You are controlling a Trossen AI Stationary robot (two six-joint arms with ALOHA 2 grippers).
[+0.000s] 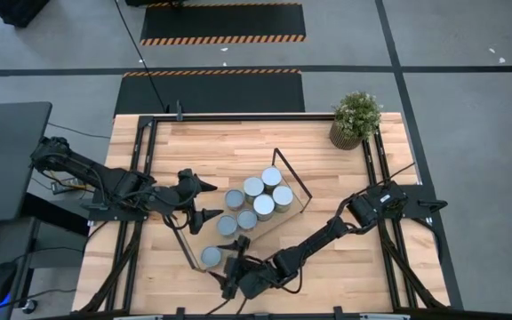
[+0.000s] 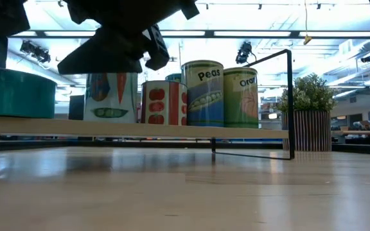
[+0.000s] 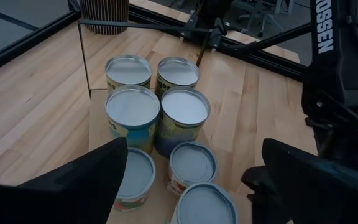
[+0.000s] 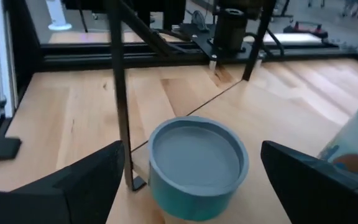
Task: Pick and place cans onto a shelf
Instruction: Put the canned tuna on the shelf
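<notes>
The light-wood shelf (image 1: 201,238) lies slantwise on the table, with black wire frames at both short ends. Several silver-topped cans (image 1: 263,205) stand upright on it in a cluster, showing pea and tomato labels in the low view (image 2: 202,93). A short teal can (image 1: 211,258) stands alone at the shelf's near-left end, beside the wire frame (image 4: 120,93). My right gripper (image 1: 230,265) is open, one finger on each side of the teal can (image 4: 194,165) without touching it. My left gripper (image 1: 212,201) is open and empty, just left of the cluster (image 3: 157,115).
A potted green plant (image 1: 356,118) stands at the table's far right corner. Black rails run along the table's left, right and far edges. Bare slatted wood lies to the right of the shelf (image 1: 345,178). The shelf's far wire frame (image 2: 290,102) rises above the board.
</notes>
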